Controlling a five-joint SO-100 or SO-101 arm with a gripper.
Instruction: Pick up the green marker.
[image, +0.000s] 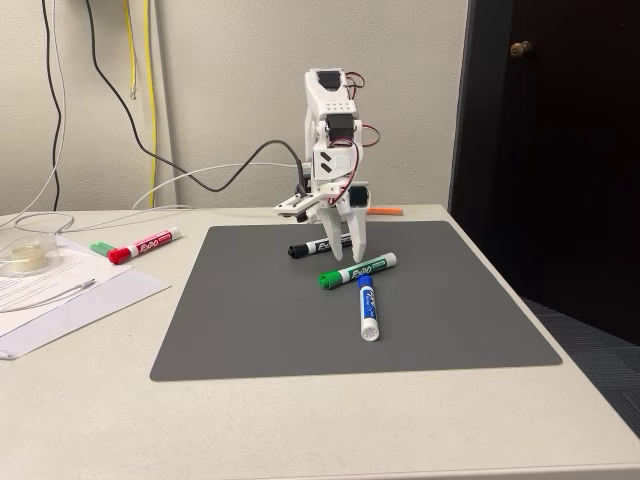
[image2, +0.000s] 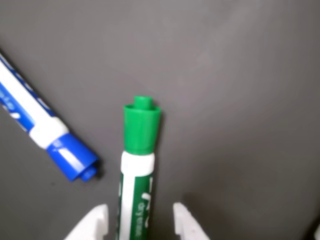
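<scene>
Nearest the wrist camera are the two white fingertips (image2: 95, 222), poking in from the 6 o'clock edge with the green marker (image2: 137, 165) running straight up between them, its cap toward 12. The gripper (image2: 139, 222) is open, a finger on each side of the barrel and a sliver of mat visible on either side, so nothing is clamped yet. I'd judge it is lined up this way so the jaws can close across the barrel just behind the cap, where the round body gives the most even hold.

In the fixed view the gripper (image: 343, 243) hangs nose-down from the white arm (image: 330, 130), right over the middle of the green marker (image: 358, 271), which lies flat on the grey mat (image: 250, 330) with its cap toward 8 o'clock. From here I can't tell whether the tips touch the mat.

Out from there, the blue marker (image: 367, 307) lies at 5 o'clock of the green one, its cap almost meeting the green barrel; in the wrist view that blue cap (image2: 75, 160) sits just beside the green cap at 9 o'clock, close enough that a sloppy close might nudge it. A black marker (image: 318, 246) lies just behind the gripper. Off the mat at 9 o'clock rests a red marker (image: 145, 244) near some papers (image: 60, 300)
</scene>
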